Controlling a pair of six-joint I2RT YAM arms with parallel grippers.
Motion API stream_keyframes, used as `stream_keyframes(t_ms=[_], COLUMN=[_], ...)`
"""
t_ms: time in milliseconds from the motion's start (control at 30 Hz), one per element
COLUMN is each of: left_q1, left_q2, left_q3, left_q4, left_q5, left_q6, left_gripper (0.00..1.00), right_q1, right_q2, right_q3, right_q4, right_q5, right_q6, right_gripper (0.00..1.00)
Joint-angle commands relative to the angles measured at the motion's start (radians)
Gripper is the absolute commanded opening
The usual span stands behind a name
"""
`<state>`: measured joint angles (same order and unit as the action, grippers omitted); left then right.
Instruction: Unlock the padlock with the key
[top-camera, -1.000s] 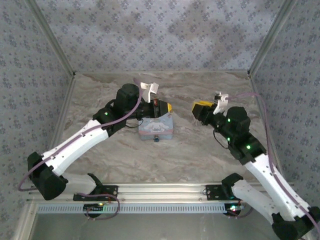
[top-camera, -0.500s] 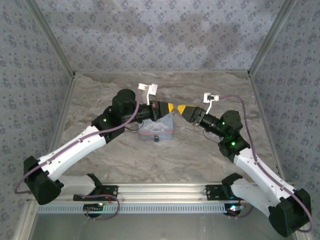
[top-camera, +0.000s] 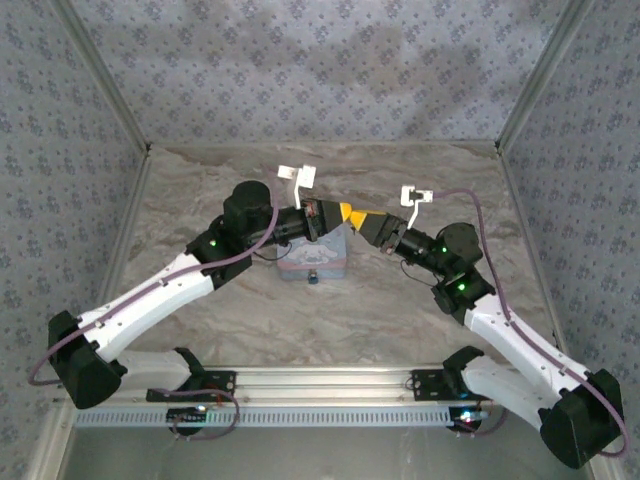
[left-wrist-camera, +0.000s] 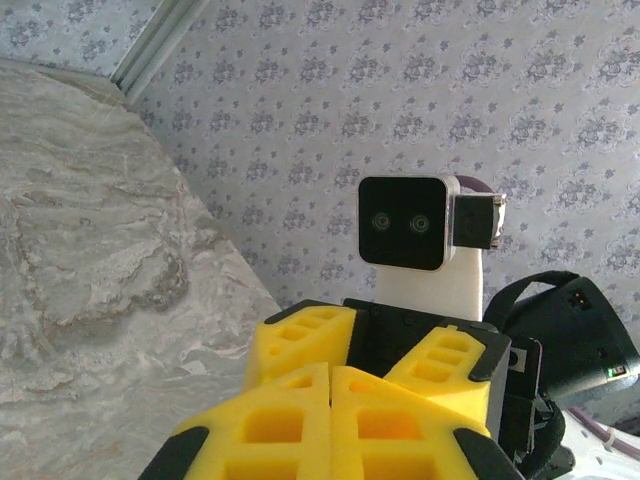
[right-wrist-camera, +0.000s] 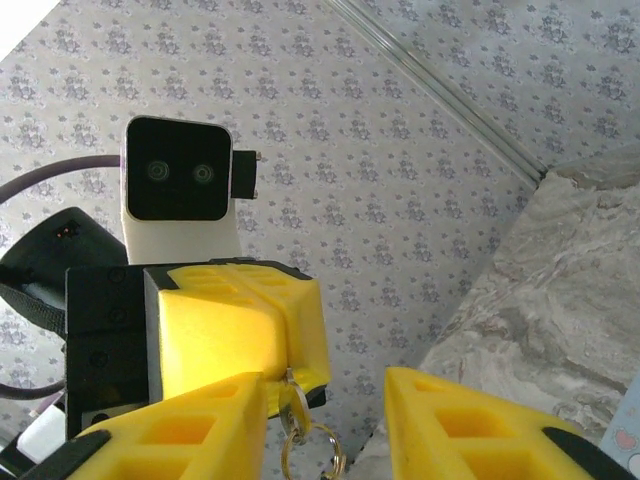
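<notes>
Arms: two were bolted to the bench, the left arm (top-camera: 160, 290) and the right arm (top-camera: 510, 335).
Grippers: two were there, the left gripper (top-camera: 345, 212) and the right gripper (top-camera: 366, 220).
Yellow fingers: four were counted, two on each gripper.
Wrist cameras: two were seen, the left wrist camera (right-wrist-camera: 178, 170) and the right wrist camera (left-wrist-camera: 402, 222).
Tin box: one pale blue tin box (top-camera: 315, 255) was there.
Padlock: one small dark padlock (top-camera: 313, 277) was there.
Key: one key (right-wrist-camera: 293, 398) was there.
Key ring: one key ring (right-wrist-camera: 322, 455) was there.
Bench: one marbled bench (top-camera: 390, 300) was there.
Walls: three patterned walls were there.
</notes>
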<state>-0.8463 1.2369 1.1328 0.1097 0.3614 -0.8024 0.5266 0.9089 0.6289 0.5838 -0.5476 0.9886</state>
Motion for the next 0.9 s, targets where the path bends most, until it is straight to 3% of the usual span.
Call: stream_keyframes(t_ms=[0,333,400,467,567,800,867], left_q1=[-0.008,-0.008,-0.007,-0.007,0.0,0.013,0.013], left_q2=[-0.02,-0.041,-0.045,-0.052,-0.06,-0.052,-0.048], left_q3=[-0.005,-0.033,-0.033,-0.034,-0.038,-0.023,-0.019], left_q4=[0.053,0.079,0.069,0.053,0.041,0.011,0.01], left_q5=[-0.018,-0.037,-0.04,-0.051,-0.044,-0.006,0.003], left_q6=[-0.005,-0.014,-0.014,-0.014,-0.02,-0.031,-0.033], left_gripper=[0.0,0.0,0.0,0.2,0.27,0.29,0.23], right_q1=[0.008,0.013,0.012,0.007,0.004,-0.002,-0.003], right_q2=[0.004,0.008,0.003,-0.001,-0.006,-0.014,-0.016], right_q3=[0.025,0.028,0.025,0.027,0.034,0.061,0.07], right_q4=[0.036,0.058,0.054,0.042,0.021,-0.031,-0.045], right_q5=[-0.014,-0.023,-0.016,-0.023,-0.045,-0.101,-0.113], right_q6=[0.001,0.001,-0.004,-0.011,-0.028,-0.057,-0.065], right_gripper=[0.31,0.0,0.0,0.0,0.0,0.0,0.0])
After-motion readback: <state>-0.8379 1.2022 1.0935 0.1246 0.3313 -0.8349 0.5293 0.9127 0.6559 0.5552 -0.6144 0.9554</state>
